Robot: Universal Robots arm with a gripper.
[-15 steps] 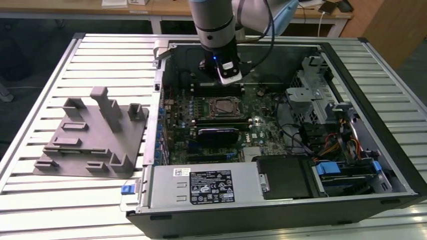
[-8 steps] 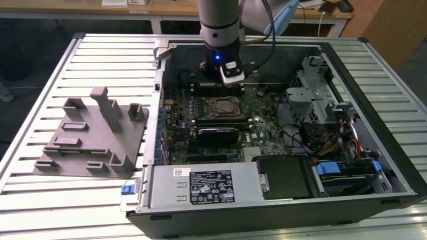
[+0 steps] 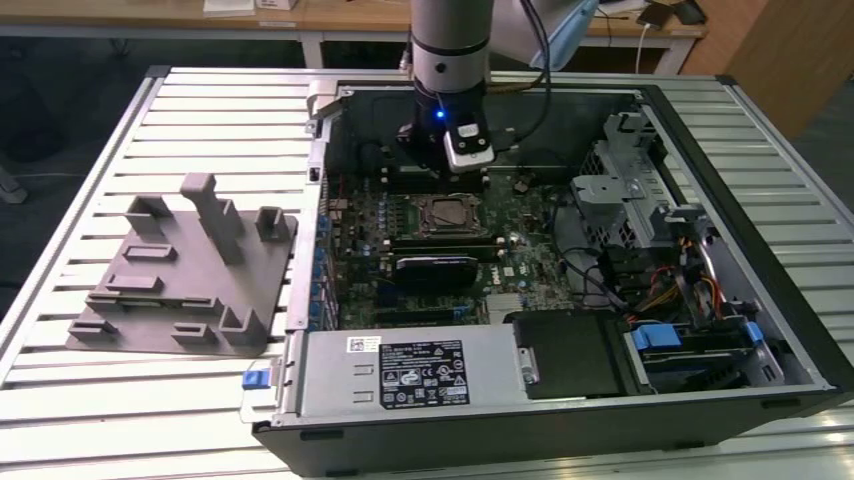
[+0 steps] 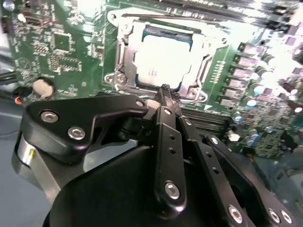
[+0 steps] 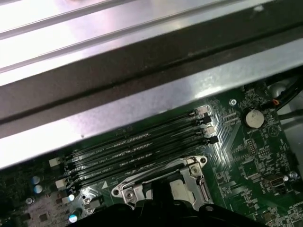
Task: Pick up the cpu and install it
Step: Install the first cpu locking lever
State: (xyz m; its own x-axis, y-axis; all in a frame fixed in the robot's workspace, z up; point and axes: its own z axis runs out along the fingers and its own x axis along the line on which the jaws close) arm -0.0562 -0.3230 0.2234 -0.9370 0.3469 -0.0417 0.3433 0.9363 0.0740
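CPU (image 4: 158, 59), shiny silver, sits inside the motherboard socket (image 4: 124, 56), framed by its open metal bracket. Just beside the socket, the fingers (image 4: 163, 97) hang pressed together, gripping nothing. Farther toward the exterior view's right from the socket stands the drive cage (image 3: 627, 190).

shiny silver square cpu (image 4: 158, 60), flat in the motherboard socket (image 4: 124, 56), frame open
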